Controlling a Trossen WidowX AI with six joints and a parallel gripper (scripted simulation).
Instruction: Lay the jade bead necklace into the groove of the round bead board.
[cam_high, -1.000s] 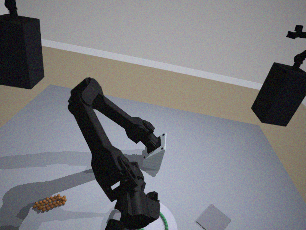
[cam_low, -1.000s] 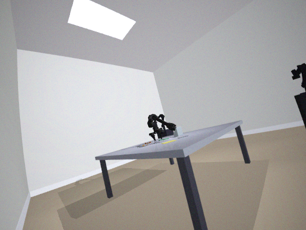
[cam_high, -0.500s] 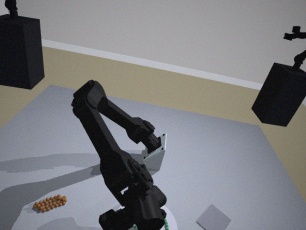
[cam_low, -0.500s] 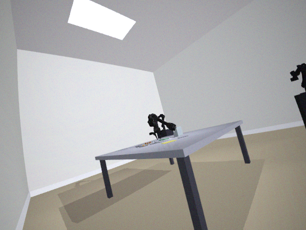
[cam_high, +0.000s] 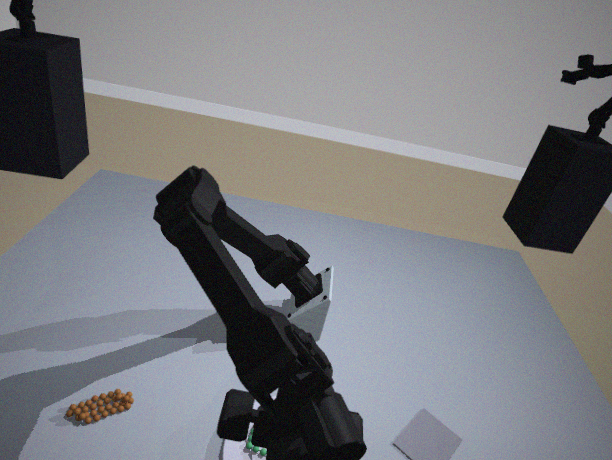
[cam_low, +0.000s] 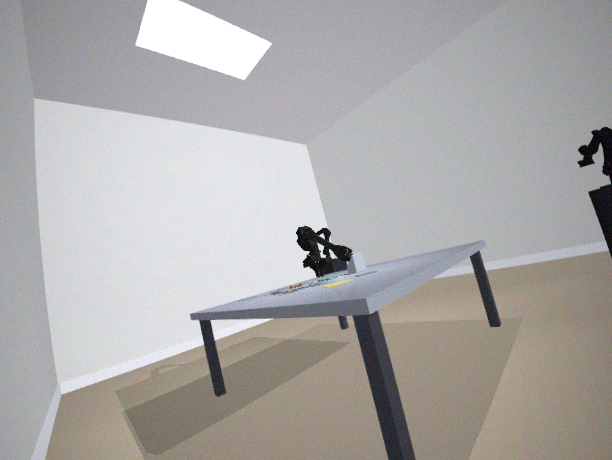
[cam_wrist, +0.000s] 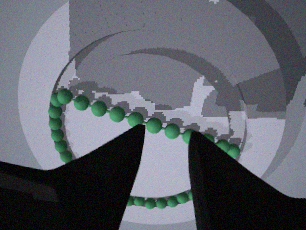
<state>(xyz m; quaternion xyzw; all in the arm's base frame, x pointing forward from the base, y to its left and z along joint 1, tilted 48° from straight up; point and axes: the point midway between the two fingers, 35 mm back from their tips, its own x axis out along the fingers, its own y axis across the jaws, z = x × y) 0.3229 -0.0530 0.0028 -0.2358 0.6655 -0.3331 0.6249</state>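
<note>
On your bench (cam_high: 450, 320) (cam_low: 320, 305) you have one jade necklace (cam_high: 263, 451) (cam_low: 327, 278) (cam_wrist: 117, 114), one round board (cam_high: 231, 452) (cam_wrist: 37, 90), one orange bead bundle (cam_high: 102, 406) (cam_low: 296, 286), one grey tile (cam_high: 427, 436) and one yellow strip (cam_low: 337, 284). One pale block (cam_high: 318, 320) (cam_low: 357, 263) carries your arm (cam_high: 210, 270) (cam_low: 307, 237).

In the top view, the bundle lies on the left-edge side of the board, the tile on the right-edge side, and the block nearer the upper edge.

Your green necklace lies on the board as a lopsided loop: its left side curves near the groove, but one row slants across the middle.

Your gripper (cam_wrist: 166, 135) has its jaws partly spread at that row, pinching nothing. They hide part of the loop; the top view cuts off the board.
</note>
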